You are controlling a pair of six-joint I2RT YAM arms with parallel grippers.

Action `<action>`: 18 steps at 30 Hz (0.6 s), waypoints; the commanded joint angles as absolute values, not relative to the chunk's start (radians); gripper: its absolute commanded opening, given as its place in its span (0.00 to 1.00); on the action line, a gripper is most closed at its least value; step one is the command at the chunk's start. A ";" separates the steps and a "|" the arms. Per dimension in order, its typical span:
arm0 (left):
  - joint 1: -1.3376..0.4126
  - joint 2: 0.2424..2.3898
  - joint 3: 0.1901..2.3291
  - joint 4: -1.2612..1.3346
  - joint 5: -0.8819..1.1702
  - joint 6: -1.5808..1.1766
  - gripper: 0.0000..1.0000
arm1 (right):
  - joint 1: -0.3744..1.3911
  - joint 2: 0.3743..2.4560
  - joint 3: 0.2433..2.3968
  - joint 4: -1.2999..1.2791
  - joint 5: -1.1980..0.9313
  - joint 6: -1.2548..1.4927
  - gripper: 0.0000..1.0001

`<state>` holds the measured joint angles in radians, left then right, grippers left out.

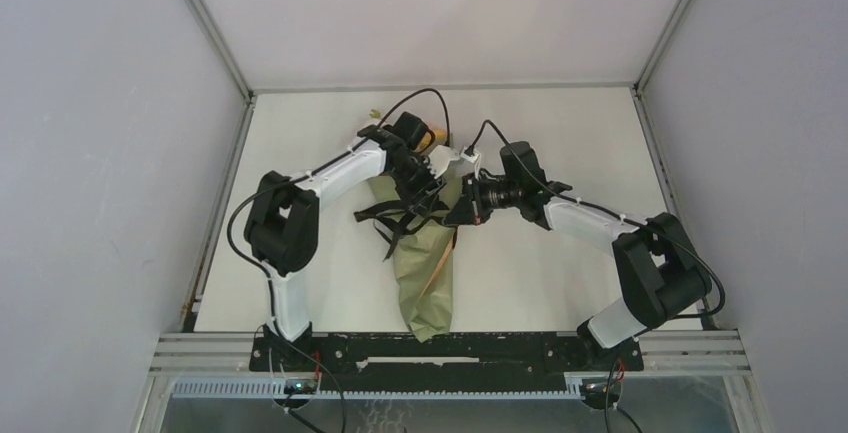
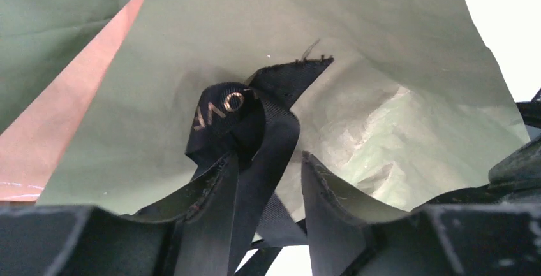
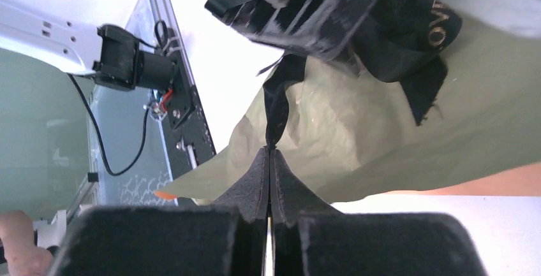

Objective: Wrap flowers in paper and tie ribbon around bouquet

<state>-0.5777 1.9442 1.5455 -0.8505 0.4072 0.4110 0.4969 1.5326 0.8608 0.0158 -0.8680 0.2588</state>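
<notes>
The bouquet (image 1: 425, 273) lies at the table's centre, a cone of olive-green paper (image 2: 357, 40) with a peach-orange inner face (image 2: 57, 142), its narrow end toward the arms. A yellow bloom of the flowers (image 1: 433, 138) peeks out at the wide end; my left arm hides the other blooms. The black ribbon (image 2: 229, 120) is bunched in a knot on the cone, loose ends spreading left (image 1: 375, 215). My left gripper (image 2: 268, 161) is open over the knot, one strand running loosely between its fingers. My right gripper (image 3: 271, 152) is shut on a ribbon strand (image 3: 277, 97) beside the cone.
Both grippers (image 1: 425, 201) (image 1: 457, 211) meet over the cone's upper half. A black base rail (image 1: 450, 348) runs along the near edge. Grey walls (image 1: 100, 153) enclose the table on three sides. Thin black cables (image 1: 430, 98) loop above the wrists.
</notes>
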 commanded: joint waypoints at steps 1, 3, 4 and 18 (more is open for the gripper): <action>-0.526 1.883 1.576 -0.897 0.497 0.522 0.51 | 0.473 1.509 0.871 0.133 -0.886 0.321 0.00; -0.487 1.864 1.603 -0.925 0.564 0.535 0.59 | 0.460 1.526 0.870 0.111 -0.870 0.313 0.00; -0.466 1.850 1.614 -0.937 0.588 0.543 0.64 | 0.458 1.535 0.871 0.099 -0.863 0.309 0.00; -0.408 1.640 1.343 -0.903 0.332 0.528 0.66 | 0.499 1.606 0.813 0.012 -0.795 0.226 0.00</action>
<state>-0.4042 1.6081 1.4422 -0.9379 0.4431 0.5488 0.4885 1.6012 0.8276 0.0257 -0.8154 0.2695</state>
